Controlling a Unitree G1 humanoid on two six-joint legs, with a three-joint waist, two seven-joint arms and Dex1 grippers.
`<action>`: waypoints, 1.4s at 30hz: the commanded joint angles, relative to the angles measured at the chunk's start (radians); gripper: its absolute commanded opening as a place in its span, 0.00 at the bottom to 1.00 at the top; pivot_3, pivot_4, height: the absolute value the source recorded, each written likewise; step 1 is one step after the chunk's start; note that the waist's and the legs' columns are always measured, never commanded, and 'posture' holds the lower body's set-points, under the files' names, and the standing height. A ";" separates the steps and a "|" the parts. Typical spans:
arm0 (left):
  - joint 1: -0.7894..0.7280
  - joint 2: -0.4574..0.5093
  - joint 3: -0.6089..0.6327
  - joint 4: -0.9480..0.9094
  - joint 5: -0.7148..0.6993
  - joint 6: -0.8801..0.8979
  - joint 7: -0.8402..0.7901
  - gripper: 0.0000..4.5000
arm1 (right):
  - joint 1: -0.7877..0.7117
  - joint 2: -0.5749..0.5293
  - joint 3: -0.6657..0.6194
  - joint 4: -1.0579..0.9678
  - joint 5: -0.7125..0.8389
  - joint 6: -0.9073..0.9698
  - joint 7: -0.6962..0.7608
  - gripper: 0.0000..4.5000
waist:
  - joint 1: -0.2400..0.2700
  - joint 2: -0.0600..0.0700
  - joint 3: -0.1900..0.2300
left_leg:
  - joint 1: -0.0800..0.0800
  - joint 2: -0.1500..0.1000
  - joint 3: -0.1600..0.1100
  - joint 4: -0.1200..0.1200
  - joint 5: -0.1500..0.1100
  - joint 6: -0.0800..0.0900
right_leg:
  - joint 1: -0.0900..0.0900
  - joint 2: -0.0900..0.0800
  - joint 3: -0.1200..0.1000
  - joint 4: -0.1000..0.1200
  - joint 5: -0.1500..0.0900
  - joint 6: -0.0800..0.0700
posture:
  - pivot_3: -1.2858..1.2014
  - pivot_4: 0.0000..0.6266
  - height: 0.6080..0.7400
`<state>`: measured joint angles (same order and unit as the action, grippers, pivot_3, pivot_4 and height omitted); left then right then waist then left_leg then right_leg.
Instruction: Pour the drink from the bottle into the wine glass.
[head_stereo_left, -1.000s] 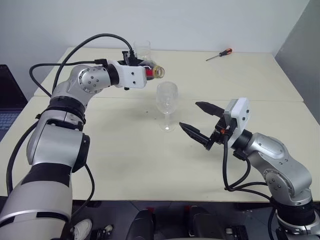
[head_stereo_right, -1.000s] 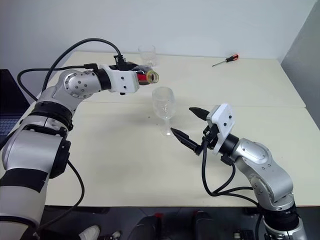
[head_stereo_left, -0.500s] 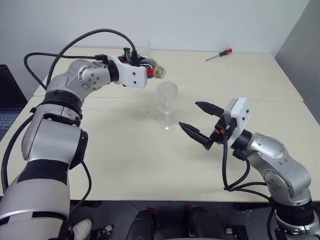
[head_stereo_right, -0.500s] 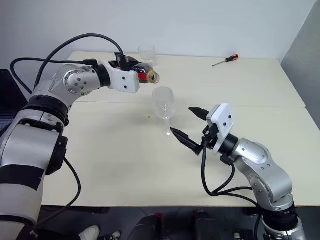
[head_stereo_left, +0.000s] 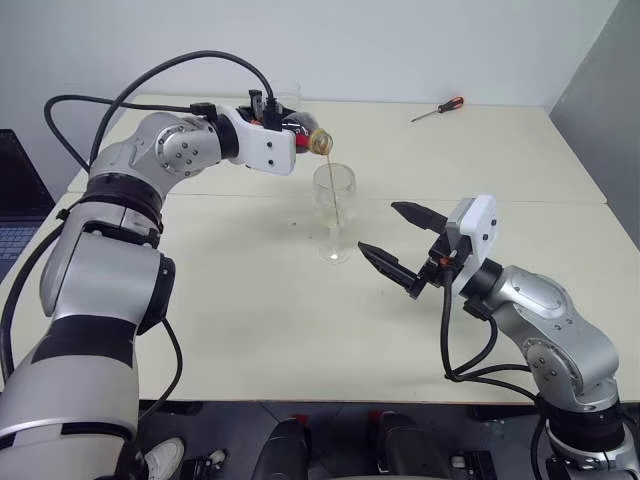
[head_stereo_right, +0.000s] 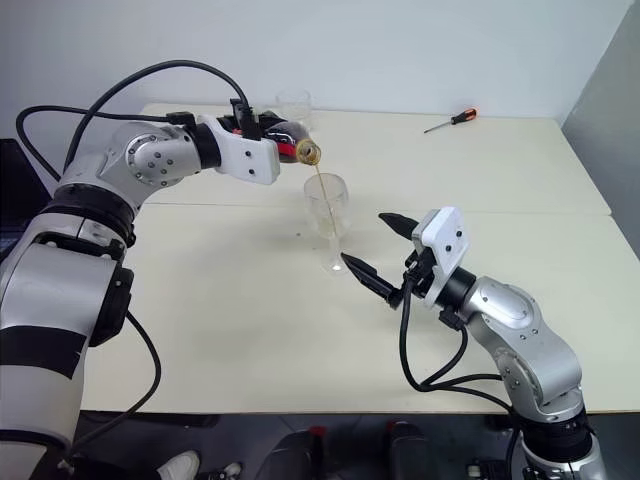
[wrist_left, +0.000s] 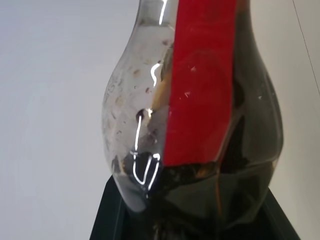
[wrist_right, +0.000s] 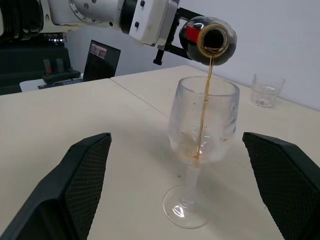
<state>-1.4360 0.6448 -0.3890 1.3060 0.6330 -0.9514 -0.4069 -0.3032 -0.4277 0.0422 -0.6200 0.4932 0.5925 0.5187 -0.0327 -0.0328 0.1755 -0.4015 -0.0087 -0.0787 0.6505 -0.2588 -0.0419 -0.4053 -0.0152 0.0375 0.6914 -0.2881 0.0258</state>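
My left gripper (head_stereo_left: 281, 127) is shut on the bottle (head_stereo_left: 303, 139), which lies tipped on its side above the wine glass (head_stereo_left: 334, 196). The bottle's open mouth (wrist_right: 212, 39) points down over the rim. A thin brown stream of the drink (wrist_right: 204, 112) falls from it into the bowl, and a little of it pools at the bottom. The left wrist view shows the bottle's clear body and red label (wrist_left: 200, 100) close up, with dark liquid inside. My right gripper (head_stereo_left: 378, 228) stands open just to the right of the glass, near its stem, touching nothing.
A short clear tumbler (head_stereo_right: 294, 103) stands at the back of the table behind the bottle. A red-handled screwdriver (head_stereo_left: 438, 109) lies at the far right. A laptop (head_stereo_left: 15, 200) sits off the table's left edge. A grey partition (head_stereo_left: 605, 90) rises on the right.
The left gripper has rolled the bottle further over, and a stream of the drink now runs into the wine glass, where none fell before. The right arm has kept still.
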 joint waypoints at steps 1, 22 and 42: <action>-0.063 0.016 0.006 -0.013 -0.012 -0.013 0.006 0.25 | -0.002 0.004 -0.002 -0.023 0.001 -0.028 0.000 1.00 | 0.000 0.000 0.000 | 0.000 0.000 0.000 0.000 0.000 0.000 | 0.000 0.000 0.000 0.000 0.000 0.000 | 0.52 0.24 1.00; -0.086 0.023 -0.014 -0.006 0.011 -0.017 0.016 0.25 | 0.001 0.011 0.007 -0.017 -0.005 -0.042 -0.002 1.00 | 0.000 0.000 0.000 | -0.001 0.000 0.000 0.007 0.000 0.000 | 0.000 0.000 0.000 0.005 0.000 0.000 | 0.52 0.24 1.00; -0.102 0.037 -0.029 0.000 0.026 -0.016 0.022 0.25 | 0.001 0.015 0.015 -0.010 -0.005 -0.049 0.002 1.00 | 0.000 0.000 0.000 | -0.002 0.000 -0.001 0.009 0.000 0.000 | 0.000 0.001 0.000 0.005 0.000 0.000 | 0.52 0.24 1.00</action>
<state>-1.4855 0.6606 -0.4264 1.3112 0.6705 -0.9656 -0.4054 -0.2955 -0.4169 0.0616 -0.6111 0.4903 0.5726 0.5198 -0.0330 -0.0328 0.1755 -0.4033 -0.0087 -0.0792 0.6595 -0.2590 -0.0417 -0.4055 -0.0146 0.0371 0.6968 -0.2885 0.0262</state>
